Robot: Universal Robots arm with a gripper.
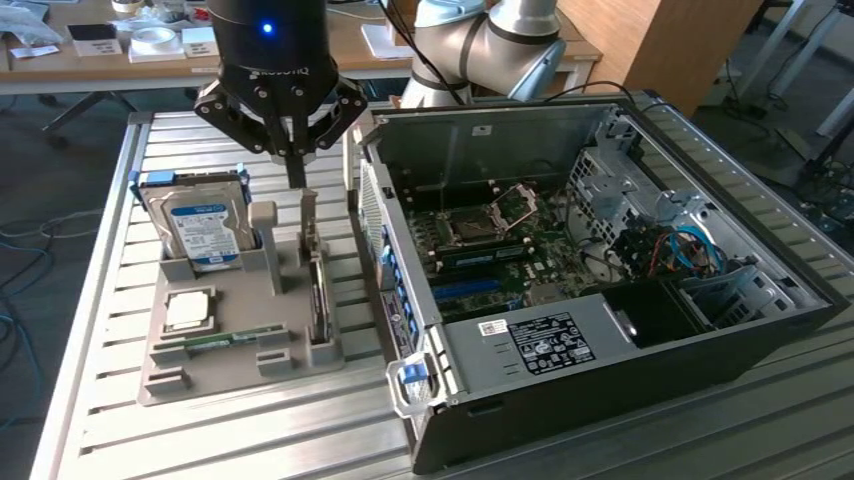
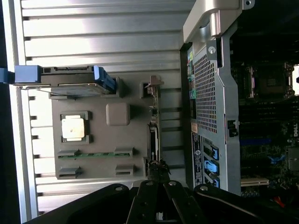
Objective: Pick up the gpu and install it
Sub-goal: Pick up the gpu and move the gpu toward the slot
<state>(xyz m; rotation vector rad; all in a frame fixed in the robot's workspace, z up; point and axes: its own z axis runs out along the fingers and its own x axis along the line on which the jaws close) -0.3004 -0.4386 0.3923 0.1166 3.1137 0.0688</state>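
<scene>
The gpu (image 1: pixel 318 275) is a thin dark card standing on its long edge in a slot of the grey holder (image 1: pixel 220 378), beside the open computer case (image 1: pixel 747 330). My gripper (image 1: pixel 295 178) hangs right over the card's far end with its fingers pressed together to a point. I cannot tell whether the tips touch the card. In the wrist view the gpu (image 2: pixel 154 123) shows edge-on, and my gripper (image 2: pixel 157 169) sits at one end of it, shut.
The holder also carries a silver hard drive (image 1: pixel 200 228), a square processor (image 1: pixel 187 308) and a green memory stick (image 1: pixel 220 338). The case lies open with its motherboard (image 1: pixel 501 255) exposed. All of it rests on a slatted metal table (image 1: pixel 267 440).
</scene>
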